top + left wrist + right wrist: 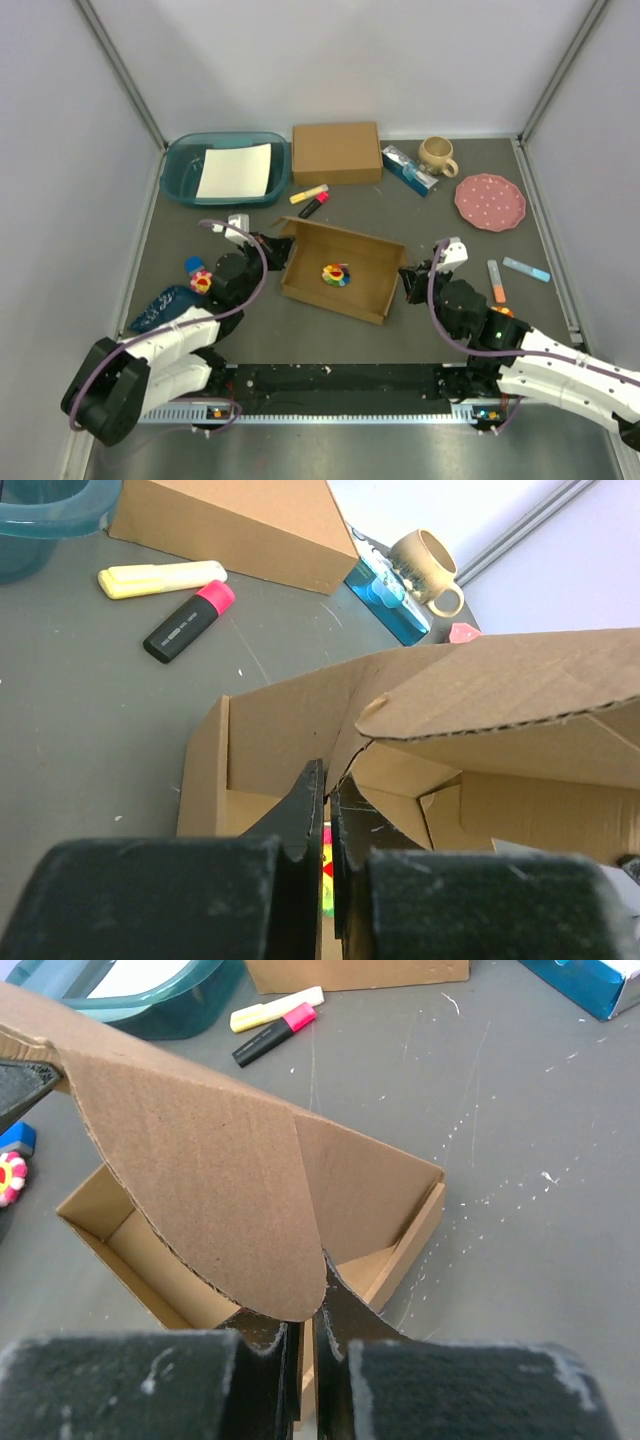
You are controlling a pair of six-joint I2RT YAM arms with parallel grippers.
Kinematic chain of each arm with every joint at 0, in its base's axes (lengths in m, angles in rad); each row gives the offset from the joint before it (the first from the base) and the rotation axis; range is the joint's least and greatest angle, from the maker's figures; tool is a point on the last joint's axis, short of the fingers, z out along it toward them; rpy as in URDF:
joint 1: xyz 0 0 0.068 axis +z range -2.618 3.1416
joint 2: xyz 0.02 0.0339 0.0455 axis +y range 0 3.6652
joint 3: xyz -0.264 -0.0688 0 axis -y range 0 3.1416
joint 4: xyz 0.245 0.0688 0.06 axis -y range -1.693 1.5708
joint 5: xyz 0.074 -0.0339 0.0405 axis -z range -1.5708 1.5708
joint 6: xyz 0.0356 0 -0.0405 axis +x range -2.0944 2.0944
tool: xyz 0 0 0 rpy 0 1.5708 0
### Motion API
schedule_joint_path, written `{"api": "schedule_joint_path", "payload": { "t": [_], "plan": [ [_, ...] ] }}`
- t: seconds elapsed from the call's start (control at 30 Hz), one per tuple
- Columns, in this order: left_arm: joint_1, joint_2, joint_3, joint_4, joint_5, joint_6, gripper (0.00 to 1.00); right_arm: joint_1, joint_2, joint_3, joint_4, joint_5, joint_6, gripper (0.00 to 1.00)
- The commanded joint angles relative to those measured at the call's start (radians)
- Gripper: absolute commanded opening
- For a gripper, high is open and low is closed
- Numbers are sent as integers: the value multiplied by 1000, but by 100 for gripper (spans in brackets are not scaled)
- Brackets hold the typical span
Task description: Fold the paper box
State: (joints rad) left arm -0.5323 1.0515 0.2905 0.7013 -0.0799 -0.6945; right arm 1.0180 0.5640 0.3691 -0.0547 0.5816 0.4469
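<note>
We find the left gripper (pixel 327 825) and right gripper (pixel 308 1330) each clenched on an edge of the paper box (pixel 372 268). From both wrists, its raised flaps hide most of its inside.

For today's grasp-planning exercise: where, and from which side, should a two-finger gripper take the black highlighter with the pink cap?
From above, pinching across the barrel of the black highlighter with the pink cap, probably near its tail: it lies flat, and its cap end sits close to the yellow highlighter.
</note>
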Motion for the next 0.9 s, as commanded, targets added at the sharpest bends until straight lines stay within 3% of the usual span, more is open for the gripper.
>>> {"api": "schedule_joint_path", "payload": {
  "t": [0.0,0.07,0.1,0.27,0.5,0.6,0.87],
  "plan": [
    [-17,-48,-74,-89,16,85,0,10,-13,-4,-71,-35,9,0],
    [-17,-83,-86,-120,-9,95,1,10,-22,-4,-88,-31,12,1],
    [-17,-93,-103,-125,-17,108,2,10,-36,-2,-97,-28,15,6],
    [-17,-140,-142,-143,-43,121,4,10,-75,-6,-140,-17,22,15],
    [-18,-146,-192,-134,-70,113,7,10,-186,-4,-206,-25,29,53],
    [-18,-151,-197,-138,-81,127,8,10,-243,25,-238,-34,3,62],
    [-18,-174,-201,-198,-84,124,22,10,-286,243,-375,3,-102,63]
  ]
}}
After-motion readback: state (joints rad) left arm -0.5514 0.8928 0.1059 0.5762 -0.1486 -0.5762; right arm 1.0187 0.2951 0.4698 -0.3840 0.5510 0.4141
